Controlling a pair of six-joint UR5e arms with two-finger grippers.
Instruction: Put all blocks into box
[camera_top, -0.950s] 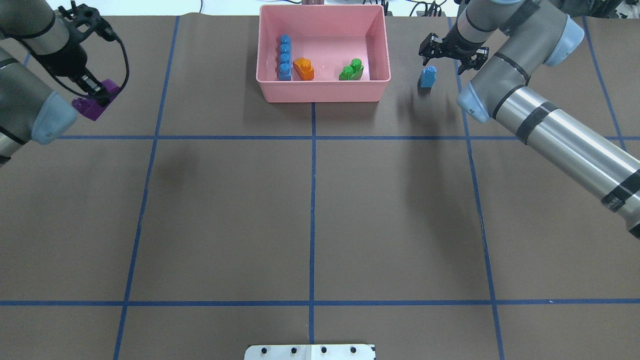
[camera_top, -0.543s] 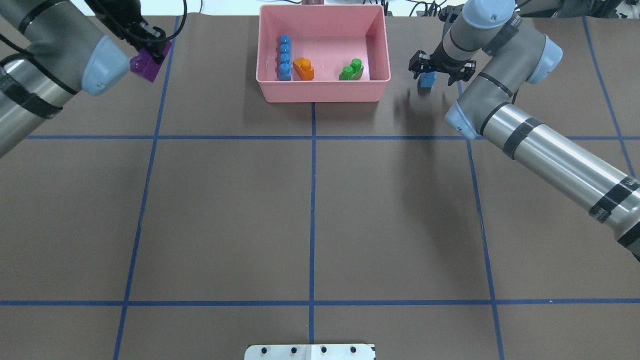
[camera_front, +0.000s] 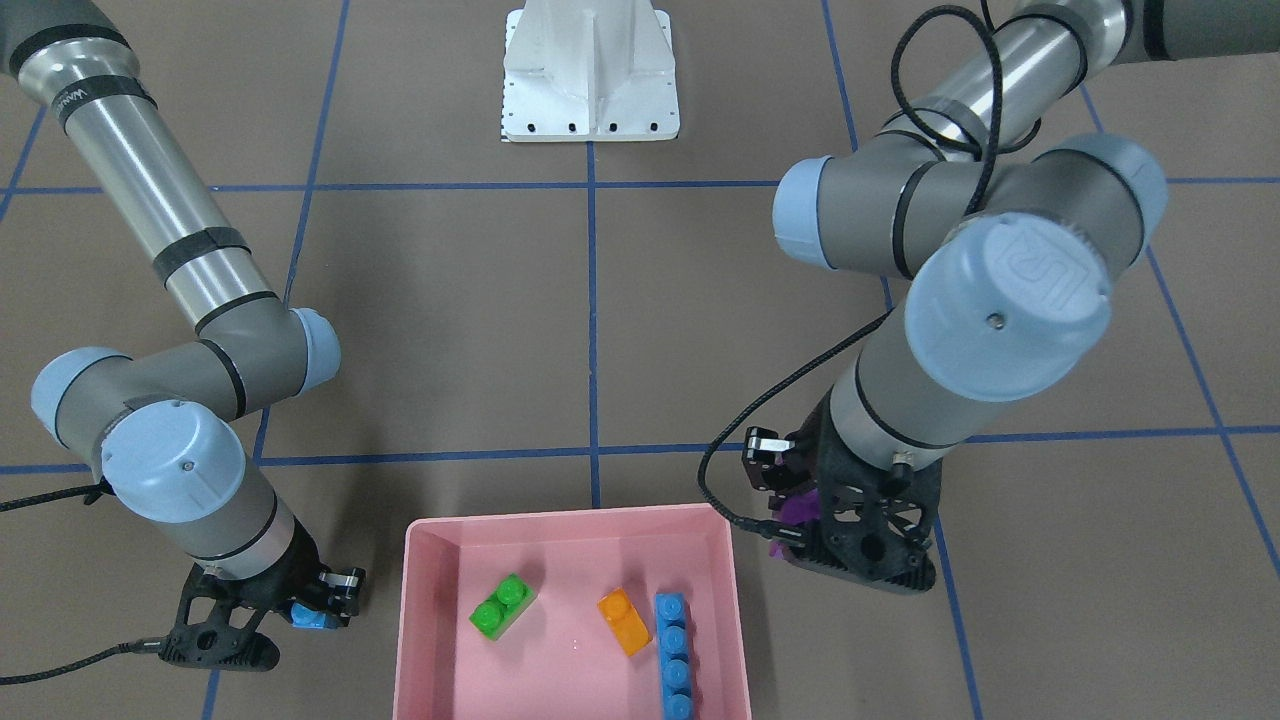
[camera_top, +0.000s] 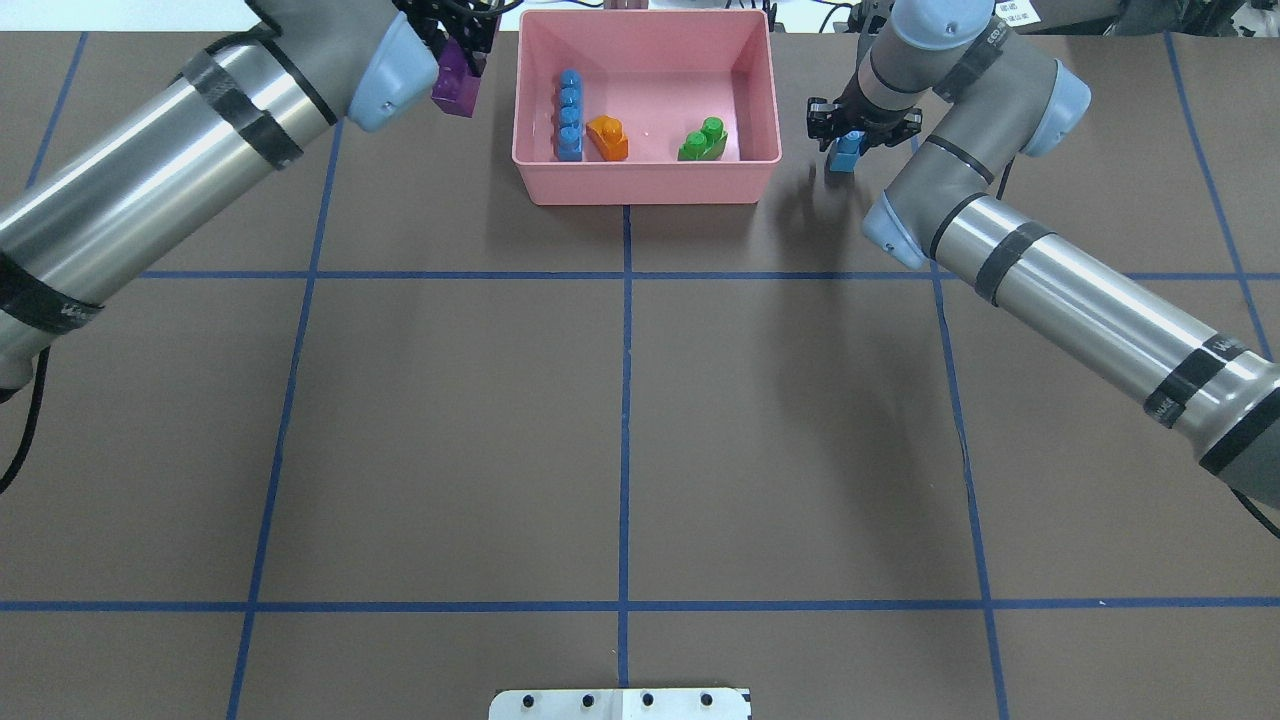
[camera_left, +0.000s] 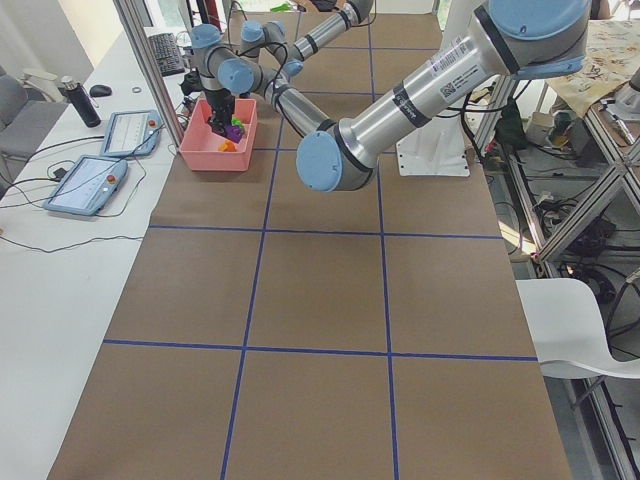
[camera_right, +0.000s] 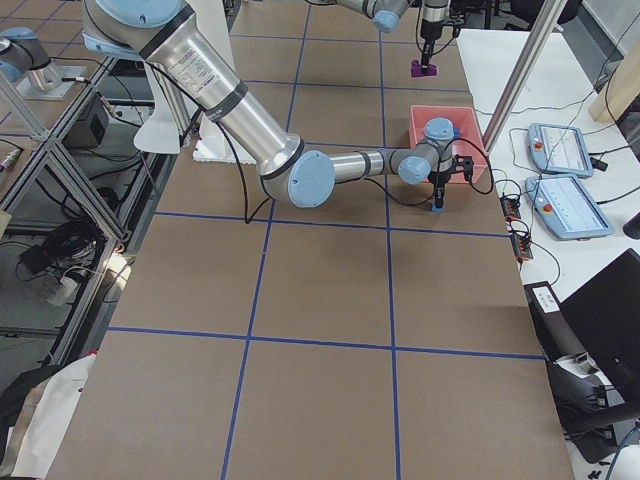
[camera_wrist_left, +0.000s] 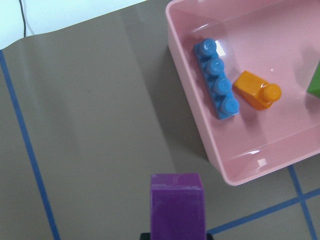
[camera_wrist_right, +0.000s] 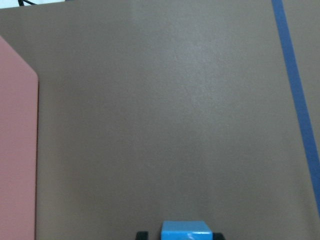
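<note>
**Brown paper tabletop, three bricks boxed, one held, one about to be gripped**

Blue tape lines cross the table (camera_top: 620, 400), and the pink box (camera_top: 645, 192) sits at its far edge. Inside lie the long blue block (camera_top: 569, 115), the orange block (camera_top: 608, 138) and the green block (camera_top: 703, 140). The left gripper (camera_top: 460, 62) is clamped on the purple wedge (camera_top: 456, 88), held off the table just outside the box's left wall. The right gripper (camera_top: 852, 140) appears to be closing on the tiny blue block (camera_top: 848, 155), low near the table to the right of the box. The step in hand looks like carrying the purple wedge to the box while grasping the blue block. Next, the left arm needs to move across the wall before letting go; the right must lift its brick above the rim first
</note>
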